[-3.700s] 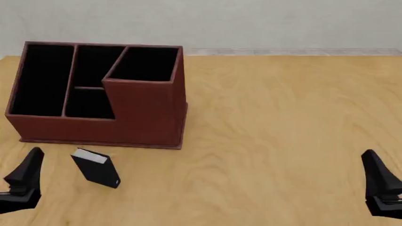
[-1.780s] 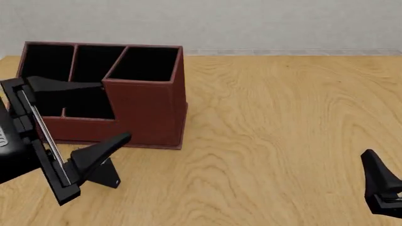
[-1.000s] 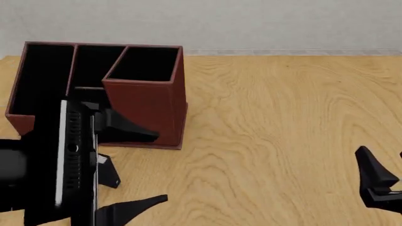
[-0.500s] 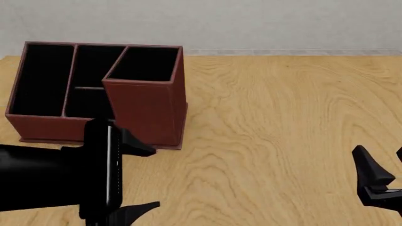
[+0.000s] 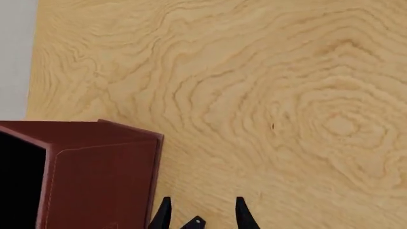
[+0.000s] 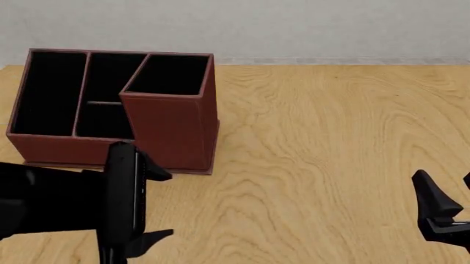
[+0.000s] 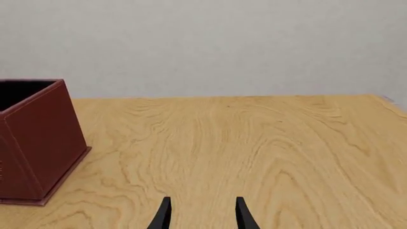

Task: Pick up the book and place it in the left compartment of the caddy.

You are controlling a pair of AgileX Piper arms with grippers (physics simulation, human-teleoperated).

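Observation:
The reddish-brown caddy [image 6: 173, 132] stands at the table's far left, and its long left compartment [image 6: 44, 93] holds nothing. In the front view my left arm covers the book's spot in front of the caddy, so the book is hidden. My left gripper [image 6: 163, 204] is open, turned sideways, with its fingers pointing right just past the caddy's front wall. In the left wrist view its fingertips [image 5: 201, 214] flank a small black corner at the frame edge; I cannot tell what it is. The right gripper [image 6: 446, 192] is open, low at the near right.
The tall corner section of the caddy [image 5: 95, 181] is close beside the left fingers, and it also shows far off in the right wrist view [image 7: 38, 138]. Bare wooden tabletop [image 6: 331, 137] spreads right of the caddy. A pale wall lies beyond the far edge.
The left arm swung in over the book's spot and turned its gripper sideways; in the last half second it shifted slightly to the left. The right gripper barely moved.

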